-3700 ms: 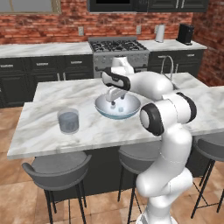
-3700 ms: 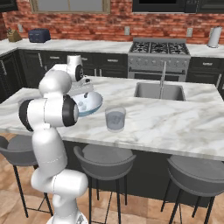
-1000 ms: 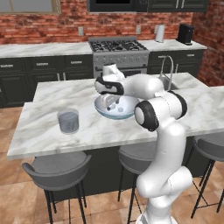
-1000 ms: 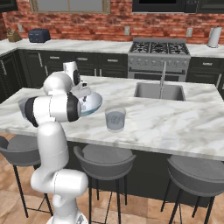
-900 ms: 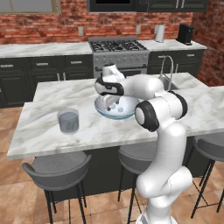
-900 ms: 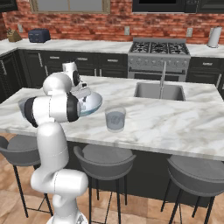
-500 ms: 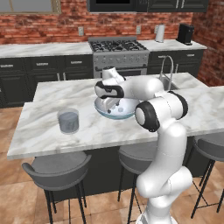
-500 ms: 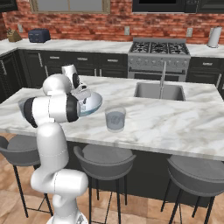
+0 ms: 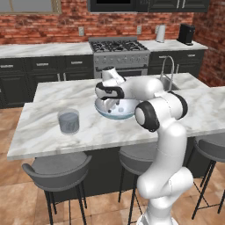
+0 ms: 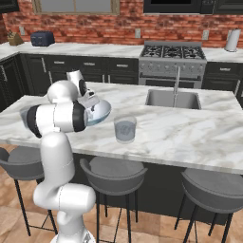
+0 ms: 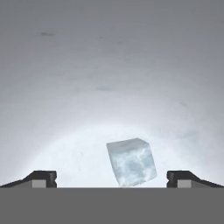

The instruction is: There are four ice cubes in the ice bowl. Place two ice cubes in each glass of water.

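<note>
The ice bowl (image 9: 125, 113) sits mid-island, and my gripper (image 9: 109, 105) reaches down inside it. Seen from the hand, the pale inner wall of the ice bowl (image 11: 109, 65) spreads all around, and one ice cube (image 11: 131, 162) lies on its floor between my open gripper's (image 11: 111, 180) two tips, nearer the right one and touching neither. Another ice cube shows in the bowl, just right of the gripper's fingers. One glass of water (image 9: 69, 121) stands left of the bowl. The other glass of water (image 10: 125, 129) stands right of the ice bowl (image 10: 102, 113).
A sink (image 10: 172, 98) with a tall faucet (image 9: 168, 66) is set in the island beyond the bowl. Stools (image 9: 57, 166) line the island's near edge. A stove (image 9: 117, 47) and dark cabinets run along the brick back wall.
The hand has swung to the bowl's left side and sunk lower into it over the past seconds. In the last half second it has hardly moved. Bowl and glasses stay put.
</note>
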